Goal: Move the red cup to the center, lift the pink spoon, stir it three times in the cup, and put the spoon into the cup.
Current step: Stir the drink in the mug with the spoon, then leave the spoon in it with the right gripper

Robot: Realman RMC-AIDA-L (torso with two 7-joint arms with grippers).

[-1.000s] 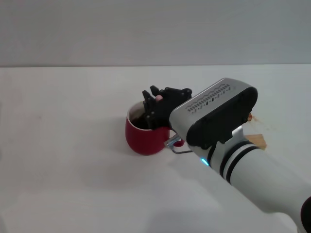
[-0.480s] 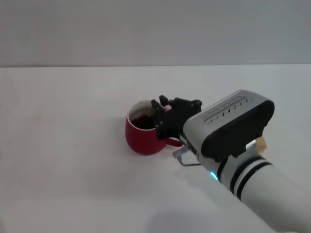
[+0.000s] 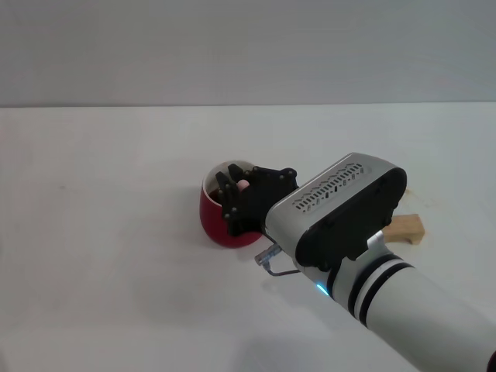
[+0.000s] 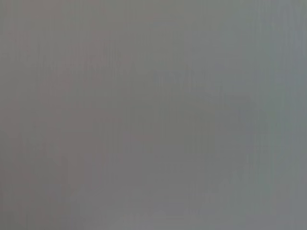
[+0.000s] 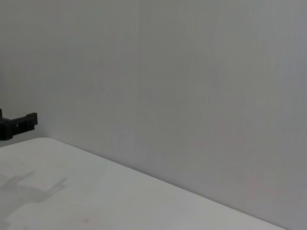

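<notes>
While the red cup (image 3: 221,225) stands on the white table (image 3: 108,232), the right gripper (image 3: 239,194) hangs over its mouth, fingers clamped on the pink spoon (image 3: 242,185).

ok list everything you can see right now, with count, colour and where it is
red cup: one, dark red with a white inner wall, on the table near the middle, partly covered by the right hand
pink spoon: one, only a small pale pink bit shows among the fingers over the cup's mouth
wooden block: one, light wood, on the table to the robot's right of the cup, partly behind the right arm
table: one, white, runs back to a grey wall
right hand: one, black, over the cup's mouth, shut on the pink spoon
right arm: one, white and black, reaching in from the robot's right
left hand: one, black, partly in view at the left edge of the right wrist view
</notes>
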